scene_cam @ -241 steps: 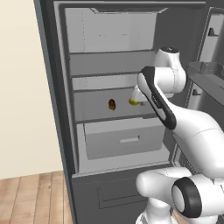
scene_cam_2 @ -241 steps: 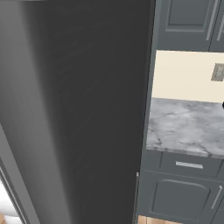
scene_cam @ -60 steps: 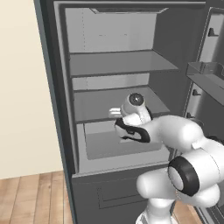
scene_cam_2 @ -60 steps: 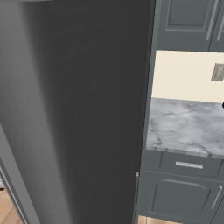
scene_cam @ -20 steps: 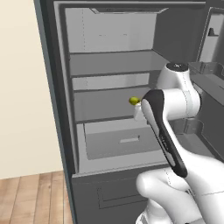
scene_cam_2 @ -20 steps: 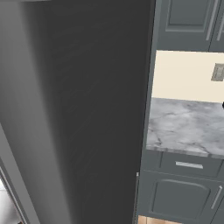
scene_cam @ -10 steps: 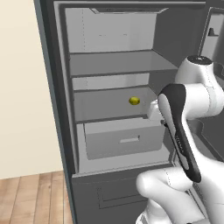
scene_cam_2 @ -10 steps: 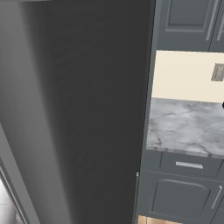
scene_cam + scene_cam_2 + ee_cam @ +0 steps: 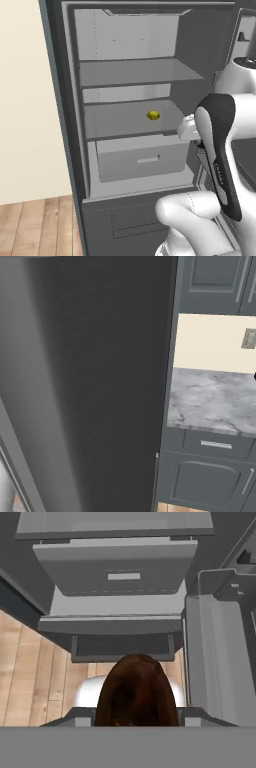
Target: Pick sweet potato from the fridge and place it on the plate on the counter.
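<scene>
Small dark reddish-brown oval sweet potato point(image 9: 137, 692) is clamped in the tool point(image 9: 136, 719) — hand view has it dead centre between the finger tips, long axis running along the tool's own line, pointing down at the wood floor in front of the tall dark grey fridge point(image 9: 65, 100).

Key relation for the next move: the grey-and-white marbled stone surface point(image 9: 212, 401) lies to the right of the fridge, past its dark side wall, well apart from where the tool hangs. Flat blue plate isn't visible from here, so I can't tell where it sits on the surface.

Left base view: the arm is out of the fridge, folded in front of the open door's right side. Small yellow round fruit point(image 9: 153, 115) sits alone on the middle shelf; pale drawer point(image 9: 142, 157) below is shut.

Judgement: pick is done, carry is next — needs a swing or drive rightward, clearing the fridge door shelves just beside the tool.
</scene>
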